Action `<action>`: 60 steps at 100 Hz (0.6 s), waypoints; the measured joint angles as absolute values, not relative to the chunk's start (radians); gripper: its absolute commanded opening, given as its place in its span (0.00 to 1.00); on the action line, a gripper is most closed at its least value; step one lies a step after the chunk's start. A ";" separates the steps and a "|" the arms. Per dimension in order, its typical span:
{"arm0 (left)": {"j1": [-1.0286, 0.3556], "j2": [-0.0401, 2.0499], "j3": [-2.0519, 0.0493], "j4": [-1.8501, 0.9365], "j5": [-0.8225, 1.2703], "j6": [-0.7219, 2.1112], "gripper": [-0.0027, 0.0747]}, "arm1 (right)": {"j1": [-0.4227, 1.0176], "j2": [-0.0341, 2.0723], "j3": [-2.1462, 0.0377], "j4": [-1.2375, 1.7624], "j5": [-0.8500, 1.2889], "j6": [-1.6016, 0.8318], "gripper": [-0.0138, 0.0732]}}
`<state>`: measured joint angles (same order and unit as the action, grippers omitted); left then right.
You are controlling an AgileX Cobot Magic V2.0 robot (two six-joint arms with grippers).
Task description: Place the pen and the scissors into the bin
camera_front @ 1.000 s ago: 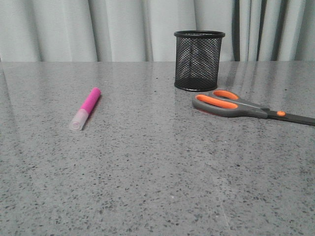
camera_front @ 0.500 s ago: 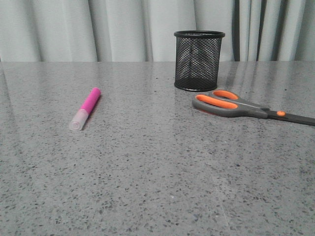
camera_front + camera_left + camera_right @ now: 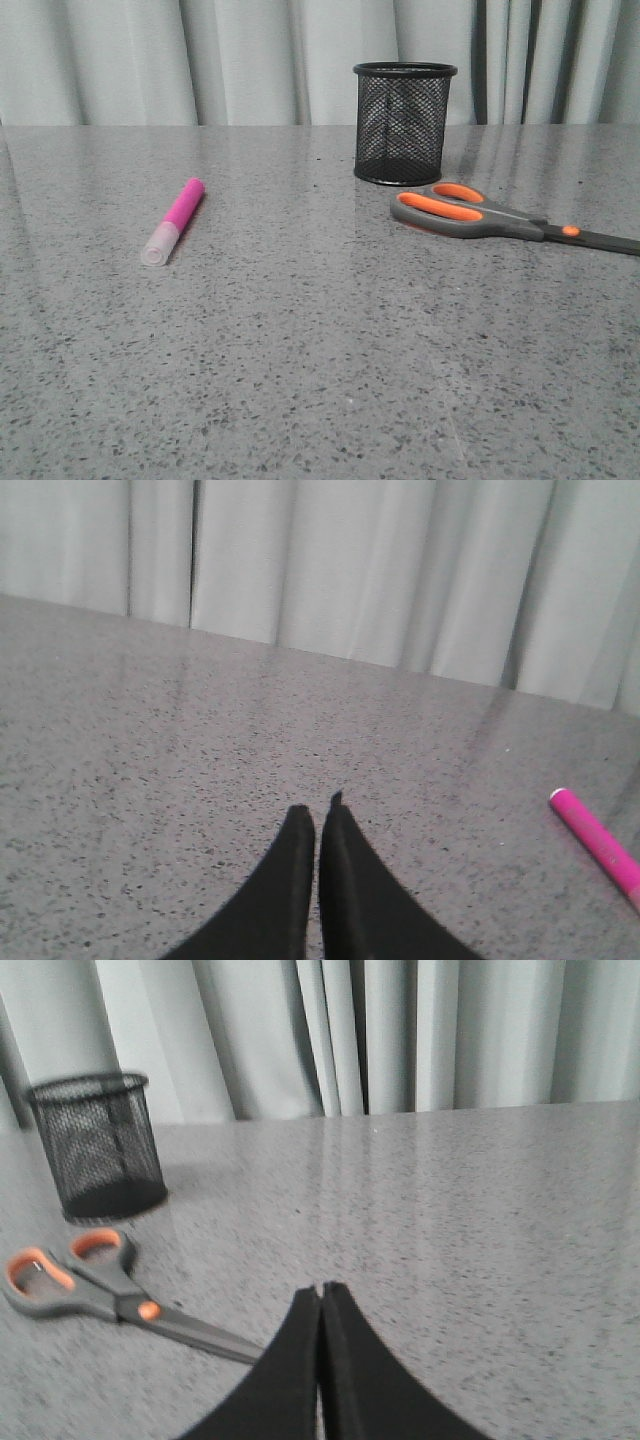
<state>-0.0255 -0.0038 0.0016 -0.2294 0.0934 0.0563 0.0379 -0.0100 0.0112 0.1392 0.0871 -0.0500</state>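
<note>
The magenta pen (image 3: 174, 220) with a whitish cap lies on the table at the left; its pink end also shows in the left wrist view (image 3: 598, 844). The grey and orange scissors (image 3: 480, 213) lie flat just in front of and right of the black mesh bin (image 3: 404, 122), blades pointing right. They also show in the right wrist view (image 3: 90, 1285), with the bin (image 3: 97, 1146) behind them. My left gripper (image 3: 317, 812) is shut and empty, away from the pen. My right gripper (image 3: 322, 1288) is shut and empty, beside the blade tips. Neither gripper shows in the front view.
The grey speckled table (image 3: 320, 350) runs back to pale curtains (image 3: 250, 60) along its far edge. Nothing else stands on it.
</note>
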 measured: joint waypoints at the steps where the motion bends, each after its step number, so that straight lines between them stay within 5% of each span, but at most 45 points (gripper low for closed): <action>1: -0.025 -0.004 0.002 -0.238 0.093 0.056 0.01 | 0.038 -0.010 0.011 0.155 0.083 -0.050 0.07; 34: -0.025 -0.004 0.002 -0.725 0.080 0.054 0.01 | 0.038 -0.010 0.011 0.518 0.056 -0.049 0.09; 60: -0.025 -0.001 -0.079 -0.684 0.170 0.053 0.01 | 0.038 0.045 -0.109 0.475 0.226 -0.048 0.09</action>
